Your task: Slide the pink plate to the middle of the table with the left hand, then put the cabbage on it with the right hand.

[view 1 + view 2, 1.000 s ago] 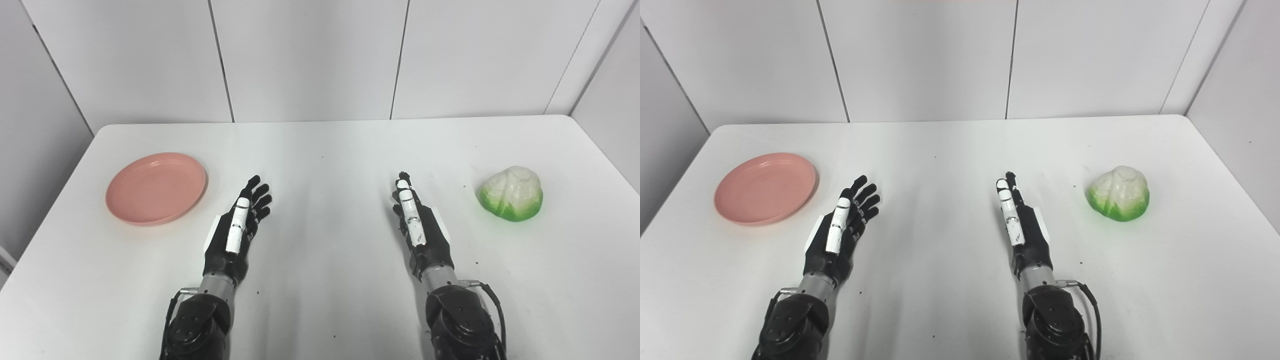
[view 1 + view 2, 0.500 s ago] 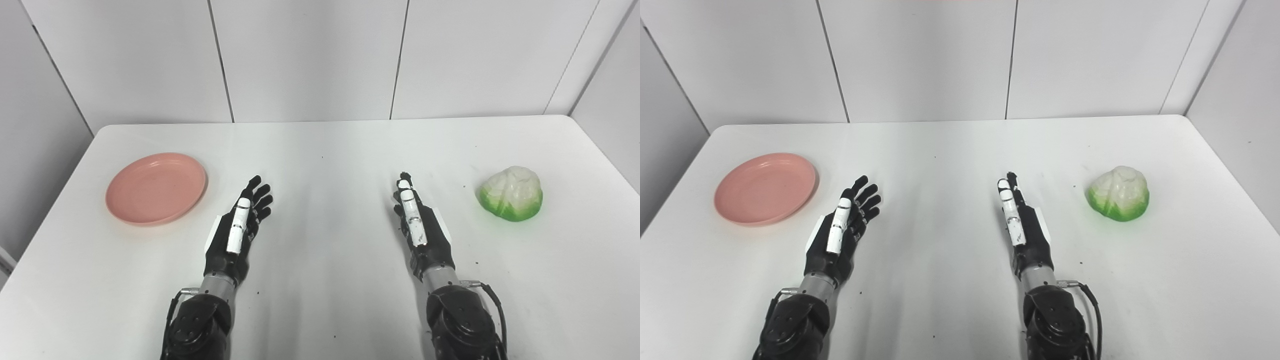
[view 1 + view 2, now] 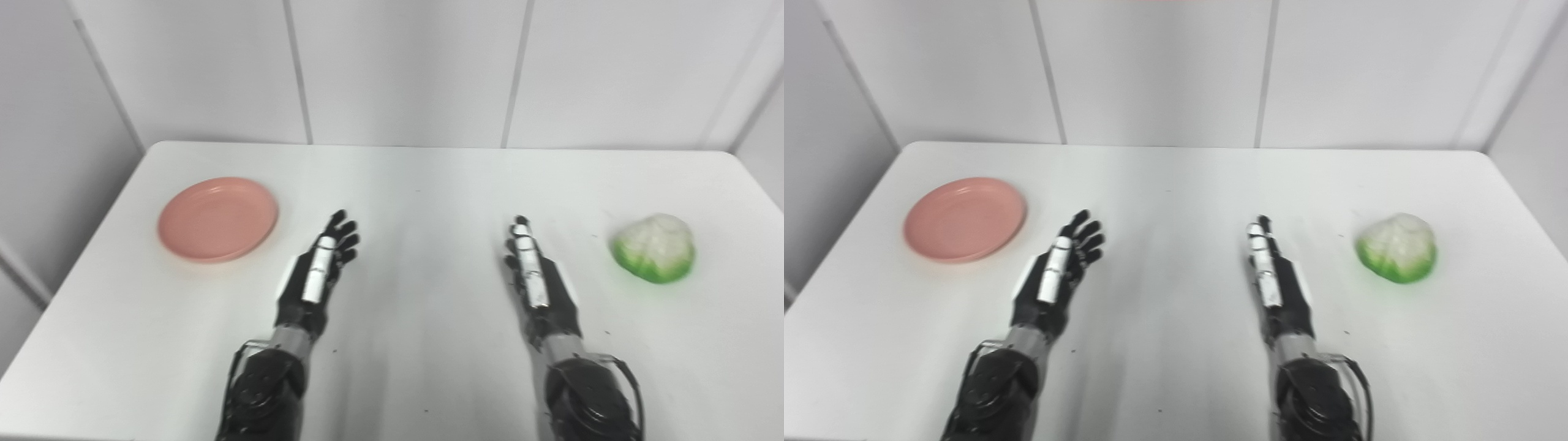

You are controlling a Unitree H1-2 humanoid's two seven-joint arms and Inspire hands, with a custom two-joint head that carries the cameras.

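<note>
A round pink plate (image 3: pixel 217 218) lies empty on the left side of the white table (image 3: pixel 429 184). A white and green cabbage (image 3: pixel 655 256) sits at the right side. My left hand (image 3: pixel 318 272) is open, fingers stretched out, resting over the table a hand's width to the right of the plate and a little nearer to me. My right hand (image 3: pixel 534 278) is open too, edge-on with fingers straight, well left of the cabbage. Neither hand touches anything.
White wall panels (image 3: pixel 398 67) stand right behind the table's far edge. The table's left edge runs close to the plate, and its right edge lies just beyond the cabbage. Small dark specks dot the tabletop near my arms.
The whole picture has shifted to the right and blurred a little, so the camera has moved. Plate, cabbage and both hands keep their places relative to each other.
</note>
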